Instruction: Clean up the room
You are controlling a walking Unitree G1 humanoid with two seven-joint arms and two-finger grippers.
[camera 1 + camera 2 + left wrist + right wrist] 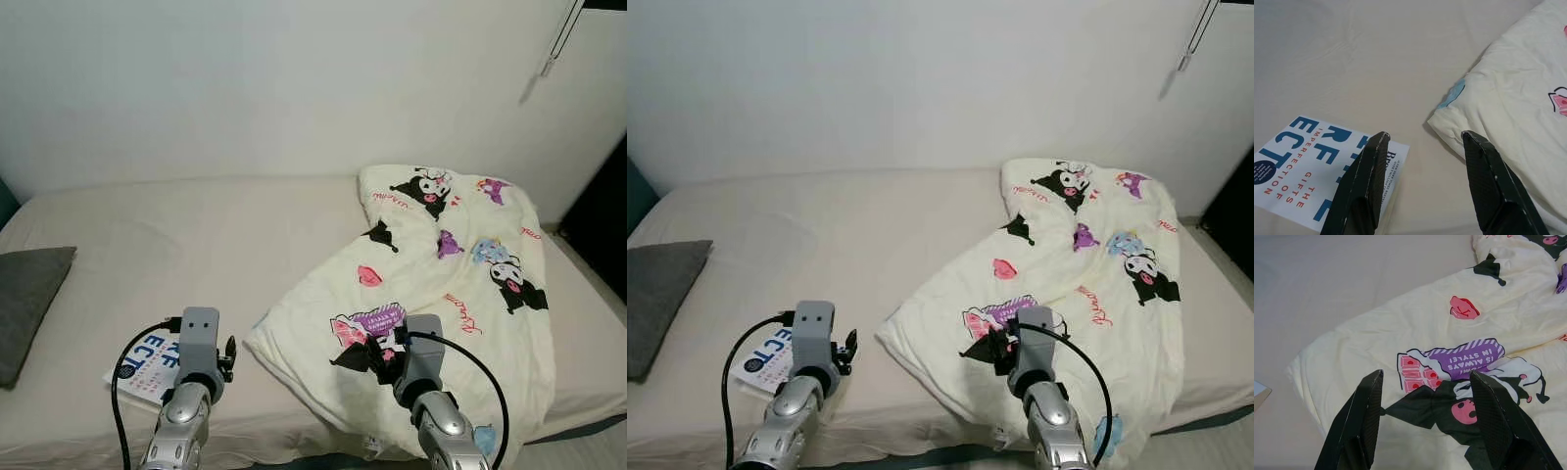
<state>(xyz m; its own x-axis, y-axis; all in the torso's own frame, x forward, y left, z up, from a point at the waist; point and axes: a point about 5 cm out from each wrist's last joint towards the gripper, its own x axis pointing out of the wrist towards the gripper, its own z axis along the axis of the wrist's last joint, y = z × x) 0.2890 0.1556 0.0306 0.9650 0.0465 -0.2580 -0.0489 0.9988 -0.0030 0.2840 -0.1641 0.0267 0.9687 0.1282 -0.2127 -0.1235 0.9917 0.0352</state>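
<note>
So the robot is parked at the near edge of the bed [196,245], both arms held out low over the mattress, and my guess is it's lining up on the rumpled comforter [460,284] to straighten it out. That's the main messy thing here: a cream quilt printed with black cartoon characters, pink hearts and a purple banner, lying crooked from the wall side of the bed down to the near edge, bunched at the top and hanging off the front.

The right gripper [1430,416] hovers right above the comforter's near part, over the purple banner print, fingers spread wide with nothing between them. Looks like a pre-grab pose to me, ready to drop and pinch fabric.

The left gripper [1425,181] is also spread and empty, hanging over bare sheet beside the comforter's near corner, where a bit of blue lining peeks out. A white paperback book [1308,176] with blue and red lettering lies flat just on the other side of that gripper from the comforter. Further off from the comforter, at the bed's far left, there's a grey pillow [24,299].
</note>
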